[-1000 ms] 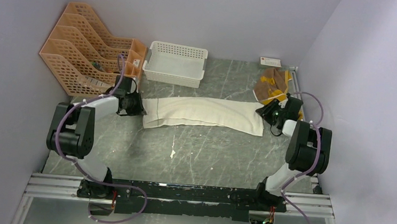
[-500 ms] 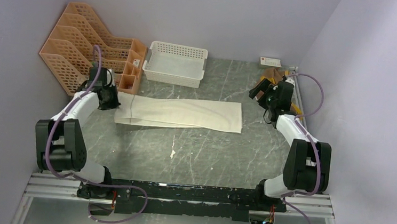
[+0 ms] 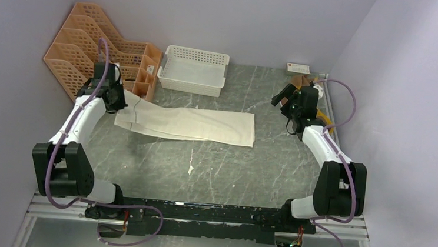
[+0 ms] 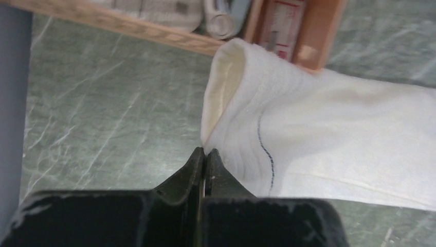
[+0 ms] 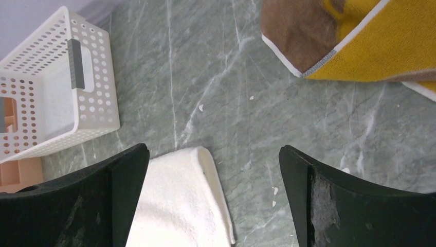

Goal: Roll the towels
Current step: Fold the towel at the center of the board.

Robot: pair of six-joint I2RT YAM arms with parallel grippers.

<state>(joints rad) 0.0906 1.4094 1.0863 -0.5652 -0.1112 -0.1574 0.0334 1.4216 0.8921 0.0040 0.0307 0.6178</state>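
Across the table (image 3: pixel 213 164), the cream towel (image 3: pixel 193 124) lies unrolled, left claw (image 4: pixel 204 152) pinching its end, right claw (image 5: pixel 211 154) wide.

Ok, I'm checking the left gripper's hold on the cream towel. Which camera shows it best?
Left wrist: close up, the left gripper is shut on a lifted end of the cream towel. Top external shows the whole towel, but the pinch is tiny. Right wrist catches only the towel's other end.

Cream towel (image 3: pixel 187 124), brown-mustard towel (image 5: pixel 360 41)
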